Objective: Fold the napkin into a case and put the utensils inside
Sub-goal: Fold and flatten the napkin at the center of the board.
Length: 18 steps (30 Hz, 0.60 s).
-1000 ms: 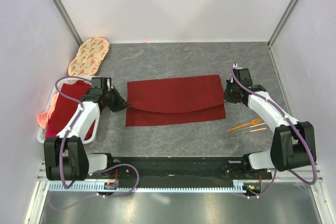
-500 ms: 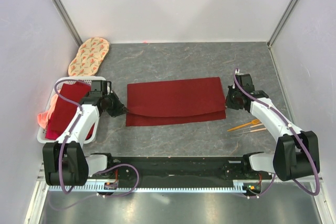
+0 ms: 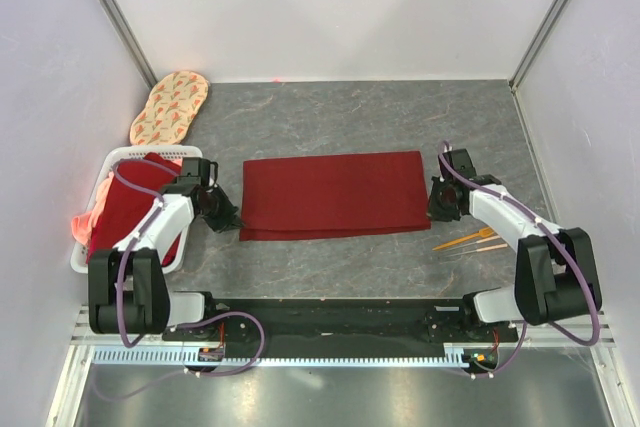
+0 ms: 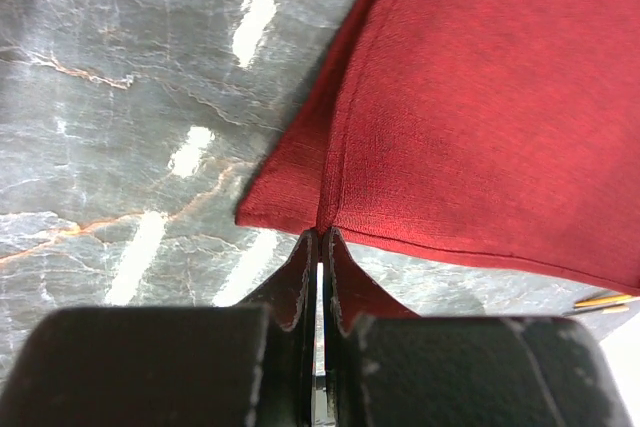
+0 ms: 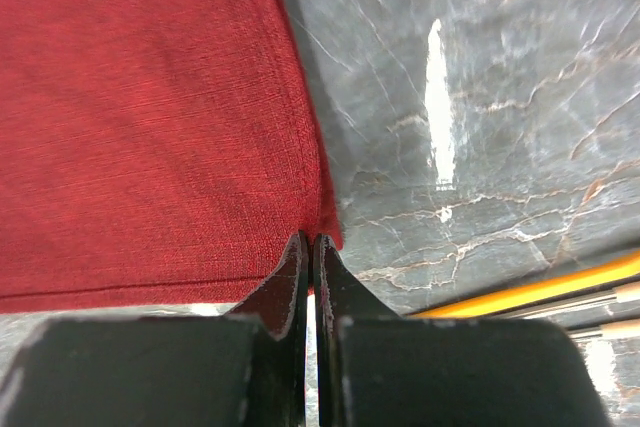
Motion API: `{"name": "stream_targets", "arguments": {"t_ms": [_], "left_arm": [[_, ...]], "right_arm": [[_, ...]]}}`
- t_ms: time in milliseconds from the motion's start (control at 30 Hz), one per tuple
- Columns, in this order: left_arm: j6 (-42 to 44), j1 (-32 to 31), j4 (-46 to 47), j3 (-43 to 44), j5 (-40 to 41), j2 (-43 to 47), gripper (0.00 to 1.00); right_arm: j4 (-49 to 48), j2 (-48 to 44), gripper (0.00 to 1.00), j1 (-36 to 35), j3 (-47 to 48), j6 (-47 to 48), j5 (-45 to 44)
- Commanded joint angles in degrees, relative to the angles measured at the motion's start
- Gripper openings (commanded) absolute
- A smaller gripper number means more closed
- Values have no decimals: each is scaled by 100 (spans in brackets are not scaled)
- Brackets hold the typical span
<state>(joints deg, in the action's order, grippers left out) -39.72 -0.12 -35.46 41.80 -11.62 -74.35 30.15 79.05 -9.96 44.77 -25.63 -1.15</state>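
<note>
My left gripper (image 4: 318,239) is pinched tight on the near left corner of the napkin (image 3: 330,194). My right gripper (image 5: 306,243) is clamped the same way on its near right corner. The dark red cloth lies as a wide, flat folded band on the table (image 3: 330,112) between the arms, and the utensils (image 3: 470,240) lie on the stone just beside the right gripper, clear of the cloth.
</note>
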Motion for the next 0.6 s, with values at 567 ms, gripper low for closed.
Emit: {"name": "stream_targets", "arguments": {"t_ms": [567], "left_arm": [[53,-41,-12,188,186,43,2]], "right_arm": [[280,-152,0,-24,180,-197,-105]]}}
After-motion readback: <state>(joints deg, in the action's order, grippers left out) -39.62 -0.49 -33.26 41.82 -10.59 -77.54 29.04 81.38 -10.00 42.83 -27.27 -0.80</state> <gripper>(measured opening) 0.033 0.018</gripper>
